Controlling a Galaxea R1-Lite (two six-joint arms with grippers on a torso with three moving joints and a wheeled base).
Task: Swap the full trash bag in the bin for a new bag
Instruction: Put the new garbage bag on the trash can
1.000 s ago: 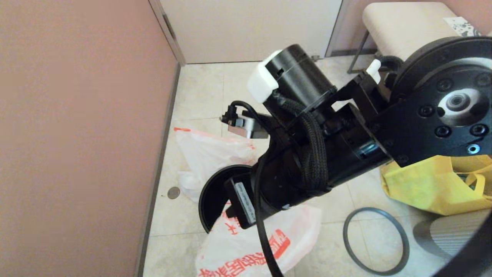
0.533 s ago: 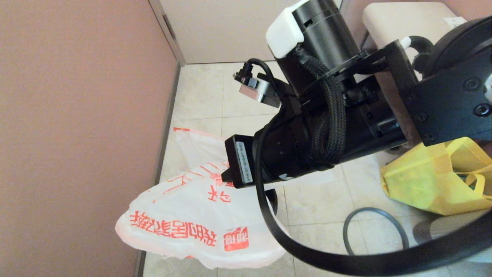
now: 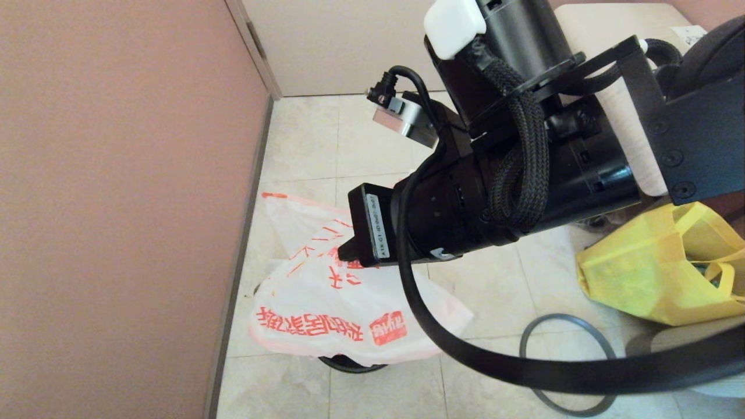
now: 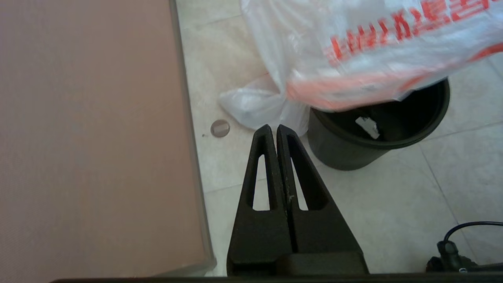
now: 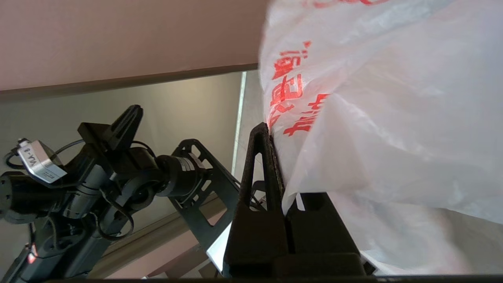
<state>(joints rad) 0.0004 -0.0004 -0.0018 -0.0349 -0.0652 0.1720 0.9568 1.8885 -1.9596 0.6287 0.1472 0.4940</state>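
My right gripper is shut on the new bag, a thin white bag with big red characters. The bag hangs from it, spread above the bin, and hides one finger. In the head view my right fingertips show against the bag, and only the bin's near edge shows under the bag. The bin stands upright, dark grey, with a white scrap inside. The full trash bag lies on the floor behind the bin by the wall. My left gripper is shut and empty, low beside the bin.
The bin's grey hoop lies on the tiles to the right. A yellow fabric tote sits beyond it, below a cream stool. A pink wall runs close along the left. A round floor plug is near the wall.
My right arm has risen and carried the new bag up from low beside the bin. The bag swung out toward the wall, then came back and now hangs over the bin.
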